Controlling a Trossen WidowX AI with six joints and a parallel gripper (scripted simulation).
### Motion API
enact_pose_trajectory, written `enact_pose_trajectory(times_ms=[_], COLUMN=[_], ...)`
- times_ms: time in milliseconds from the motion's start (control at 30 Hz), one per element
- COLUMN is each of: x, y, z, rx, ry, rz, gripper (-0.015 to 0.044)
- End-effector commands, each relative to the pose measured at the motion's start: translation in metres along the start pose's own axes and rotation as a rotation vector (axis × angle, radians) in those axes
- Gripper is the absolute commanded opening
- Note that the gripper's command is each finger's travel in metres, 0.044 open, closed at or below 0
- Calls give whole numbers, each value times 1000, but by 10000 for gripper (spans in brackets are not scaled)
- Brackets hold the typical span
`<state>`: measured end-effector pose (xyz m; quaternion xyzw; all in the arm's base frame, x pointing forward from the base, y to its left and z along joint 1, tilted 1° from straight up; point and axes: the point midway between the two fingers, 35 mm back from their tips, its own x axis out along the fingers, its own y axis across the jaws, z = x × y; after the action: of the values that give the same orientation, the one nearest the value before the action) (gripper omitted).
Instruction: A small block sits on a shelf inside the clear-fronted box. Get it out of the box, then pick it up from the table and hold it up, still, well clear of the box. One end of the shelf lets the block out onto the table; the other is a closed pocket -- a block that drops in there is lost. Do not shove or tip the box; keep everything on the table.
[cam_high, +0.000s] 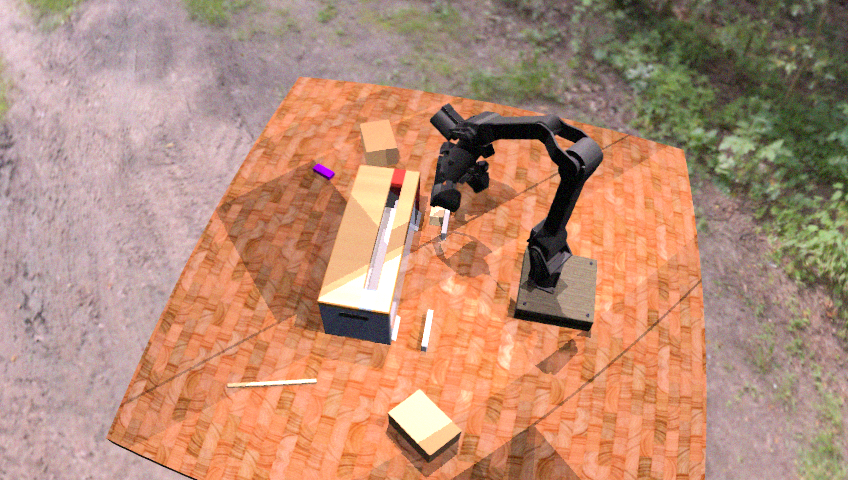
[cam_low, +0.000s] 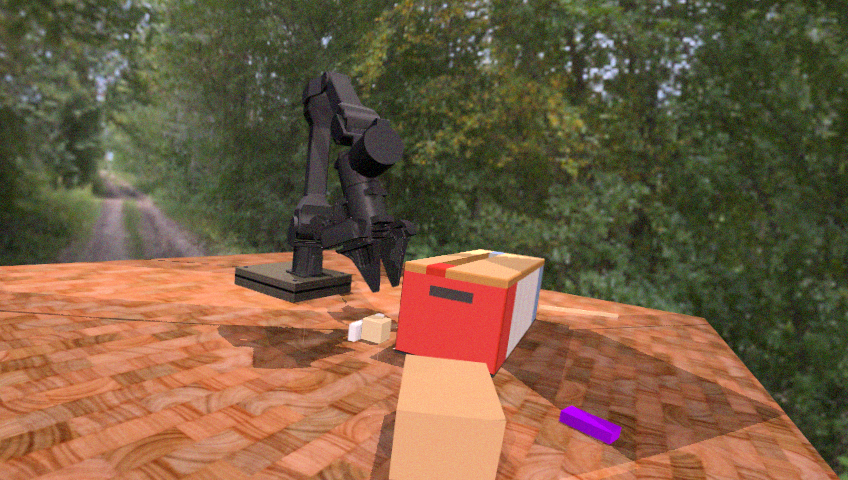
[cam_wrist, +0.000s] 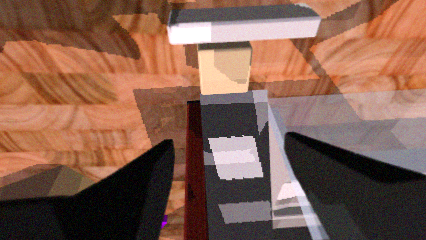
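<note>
My hand (cam_high: 443, 217) (cam_low: 389, 289) (cam_wrist: 229, 143), released, hung near the red end of the clear-fronted box (cam_high: 340, 261) (cam_low: 449, 327), whose tan block (cam_high: 436, 215) (cam_low: 376, 328) (cam_wrist: 225, 68) lay outside, at twelve o'clock in my wrist view.

Matte black six-joint arm (cam_high: 568, 196) (cam_low: 318, 148), with angular links and thick cylindrical joint housings; black tool (cam_high: 445, 218) (cam_low: 385, 288) (cam_wrist: 229, 143), with two tapering, pointed fingers; dark grey-brown, wood-grained square base plate (cam_high: 580, 303) (cam_low: 261, 282), with small dark corner screws.
</note>
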<state>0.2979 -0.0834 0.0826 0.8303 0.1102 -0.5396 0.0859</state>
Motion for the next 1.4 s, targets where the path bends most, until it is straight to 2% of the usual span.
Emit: enact_pose_trajectory(times_ms=[0,1367], x=[12,68], y=[0,-2], z=[5,28], rx=[1,1], ry=[18,17], rz=[7,7], gripper=[285,285])
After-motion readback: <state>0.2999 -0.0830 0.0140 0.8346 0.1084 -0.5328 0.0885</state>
